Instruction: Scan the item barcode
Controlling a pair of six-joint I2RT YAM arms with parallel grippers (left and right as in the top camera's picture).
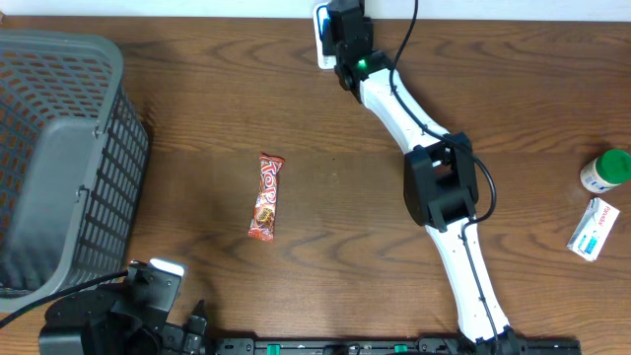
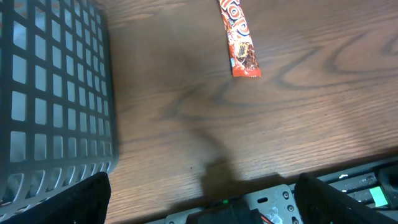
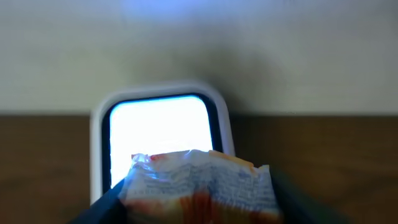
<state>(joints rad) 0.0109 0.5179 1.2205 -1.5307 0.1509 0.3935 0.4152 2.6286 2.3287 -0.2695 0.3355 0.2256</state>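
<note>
Wooden table point(image 1: 296, 118), candy bar point(image 1: 266, 197), basket point(image 1: 59, 158), bottle point(image 1: 606, 170), box point(image 1: 594, 229)

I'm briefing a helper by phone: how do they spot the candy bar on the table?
Start at the grey basket at left. Right of it, alone mid-table, lies the candy bar: a slim red wrapper, unlike the white box and green-capped bottle far right.

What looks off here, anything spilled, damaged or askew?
Nothing stands out. The right gripper holds a crinkled packet up to the lit scanner. The candy bar lies flat and intact on the table, and the basket sits upright. No spills visible.
</note>
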